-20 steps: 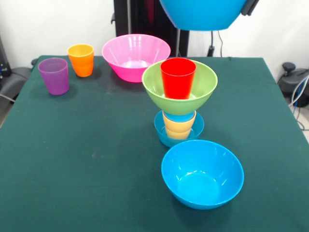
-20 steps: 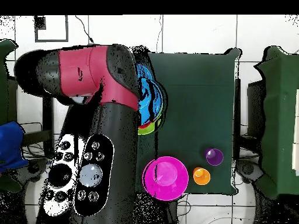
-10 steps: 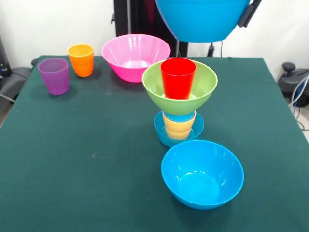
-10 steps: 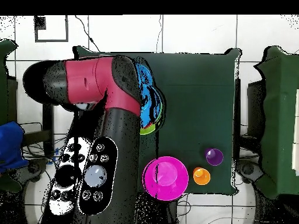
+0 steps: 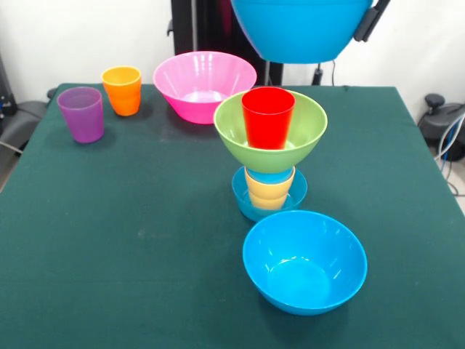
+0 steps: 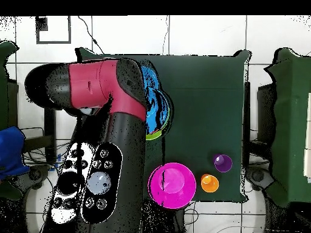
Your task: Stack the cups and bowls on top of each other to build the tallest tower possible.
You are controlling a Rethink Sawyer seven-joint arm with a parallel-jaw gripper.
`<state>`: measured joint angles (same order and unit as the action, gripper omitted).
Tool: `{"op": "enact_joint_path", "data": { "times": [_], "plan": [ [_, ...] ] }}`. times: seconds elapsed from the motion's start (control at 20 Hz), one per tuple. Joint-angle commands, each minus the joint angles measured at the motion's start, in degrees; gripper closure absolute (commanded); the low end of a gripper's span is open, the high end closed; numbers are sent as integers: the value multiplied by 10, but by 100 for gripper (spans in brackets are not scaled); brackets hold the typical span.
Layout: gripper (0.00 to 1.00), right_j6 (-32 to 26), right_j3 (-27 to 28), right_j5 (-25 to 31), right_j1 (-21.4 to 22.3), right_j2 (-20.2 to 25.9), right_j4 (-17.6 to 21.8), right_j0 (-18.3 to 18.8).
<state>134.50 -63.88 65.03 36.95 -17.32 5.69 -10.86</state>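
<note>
The tower stands mid-table: a small blue bowl (image 5: 244, 198) at its base, a yellow-orange cup (image 5: 269, 192), a sliver of light blue cup (image 5: 270, 175), a green bowl (image 5: 299, 139) and a red cup (image 5: 267, 116) on top. My gripper (image 5: 367, 20) is shut on the rim of a large blue bowl (image 5: 301, 29), which hangs above the red cup and slightly to its right. In the overhead view the arm (image 6: 115, 121) hides most of that held bowl (image 6: 157, 102) and the tower. A second large blue bowl (image 5: 304, 260) sits in front of the tower.
A pink bowl (image 5: 203, 81), an orange cup (image 5: 122, 89) and a purple cup (image 5: 81, 113) stand at the far left of the green table (image 5: 131, 240). From above, the pink bowl (image 6: 172, 184), orange cup (image 6: 209, 182) and purple cup (image 6: 223, 162) sit near the table's lower edge.
The held blue bowl has come down a little and shifted left, closer to above the tower. Everything on the table stays where it was.
</note>
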Motion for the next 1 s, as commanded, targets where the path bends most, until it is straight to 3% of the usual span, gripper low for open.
{"op": "enact_joint_path", "data": {
  "times": [0.05, 0.7, 1.0],
  "plan": [
    [100, -61, -75, -34, 0, 42, 42, 14],
    [100, -48, -141, -110, 8, 56, 29, 29],
    [100, -52, -126, -94, 6, 54, 34, 25]
  ]
}}
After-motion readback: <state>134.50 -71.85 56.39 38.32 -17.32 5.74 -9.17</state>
